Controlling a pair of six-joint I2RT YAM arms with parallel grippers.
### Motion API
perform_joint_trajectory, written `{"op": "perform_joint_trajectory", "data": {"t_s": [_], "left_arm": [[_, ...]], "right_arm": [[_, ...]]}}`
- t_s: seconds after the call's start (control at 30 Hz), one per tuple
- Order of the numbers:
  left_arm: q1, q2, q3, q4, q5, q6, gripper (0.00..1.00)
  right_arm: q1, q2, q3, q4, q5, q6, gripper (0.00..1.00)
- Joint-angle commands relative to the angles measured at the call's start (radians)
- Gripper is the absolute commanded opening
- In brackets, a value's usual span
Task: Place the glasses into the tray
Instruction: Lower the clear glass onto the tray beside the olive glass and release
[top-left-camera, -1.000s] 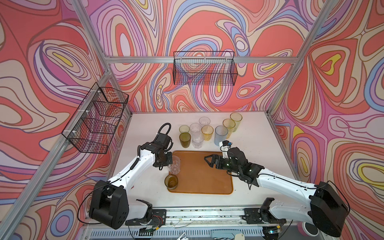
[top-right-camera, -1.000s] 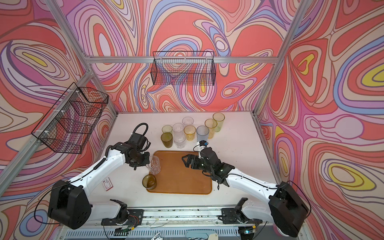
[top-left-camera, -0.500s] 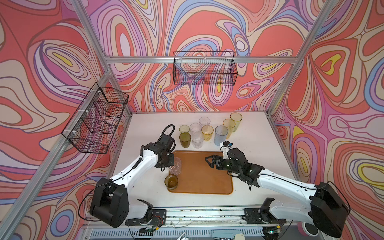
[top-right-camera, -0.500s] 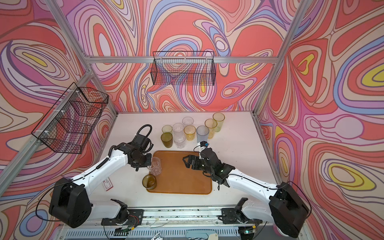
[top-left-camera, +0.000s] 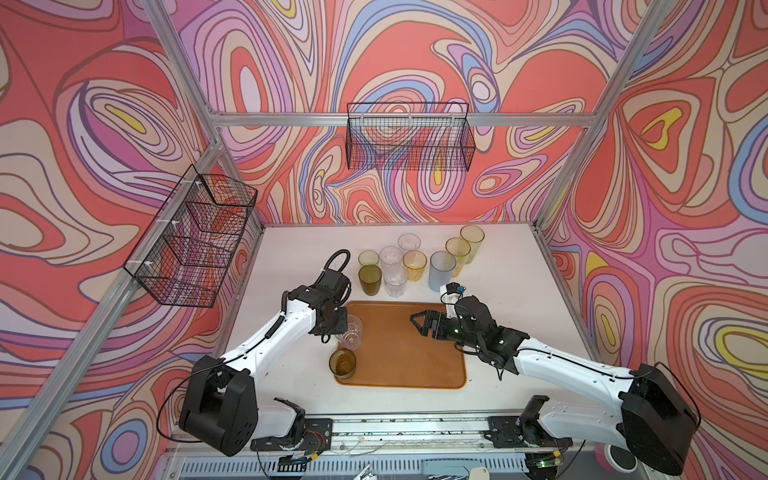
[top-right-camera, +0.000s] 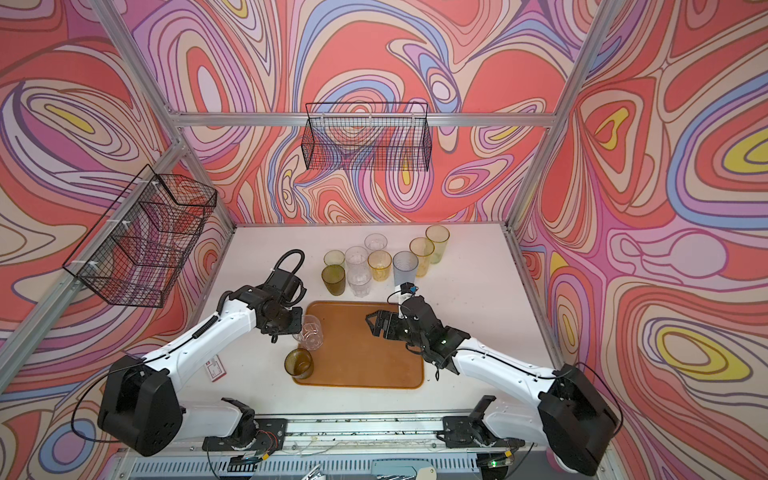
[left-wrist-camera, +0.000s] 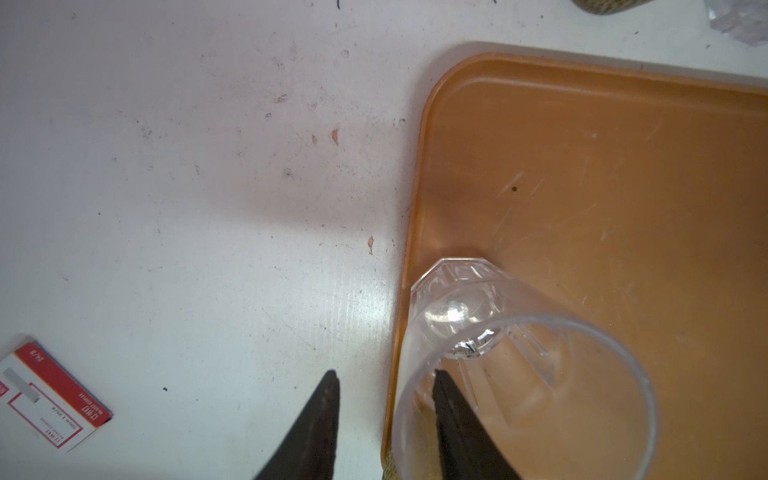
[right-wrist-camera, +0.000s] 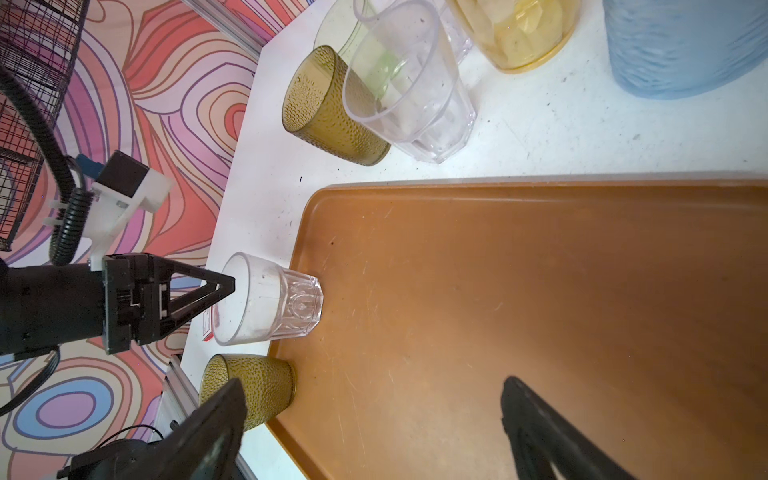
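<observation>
1. Swirl-patterned walls enclose a white table (top-left-camera: 498, 332) with the tray (top-left-camera: 407, 353) at its middle.
2. Just inside the tray's left rim a clear glass (top-left-camera: 350, 337) stands upright.
3. Over that glass's lip sits the left gripper (left-wrist-camera: 385, 376), jaws apart: one finger is inside and one outside, clear of the wall.
4. Nearer the robot, an amber glass (top-left-camera: 343, 363) seems to stand just inside the tray's near left corner.
5. Above the tray hovers the right gripper (right-wrist-camera: 372, 384), jaws spread wide and empty.
6. Beyond the tray's far edge, nine more glasses (top-left-camera: 395, 282) cluster on the table.
</observation>
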Motion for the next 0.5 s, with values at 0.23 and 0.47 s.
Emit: {"op": "perform_joint_trajectory", "data": {"t_s": [0.23, 0.47], "left_arm": [[-0.004, -0.088, 0.009, -0.005, -0.066, -0.029, 1.0], [-0.003, -0.133, -0.005, 0.109, -0.027, -0.069, 1.0]], "right_arm": [[-0.005, -0.015, 0.03, -0.075, 0.033, 0.0, 0.98], [-0.005, 0.016, 0.156, -0.212, 0.047, -0.014, 0.98]]}}
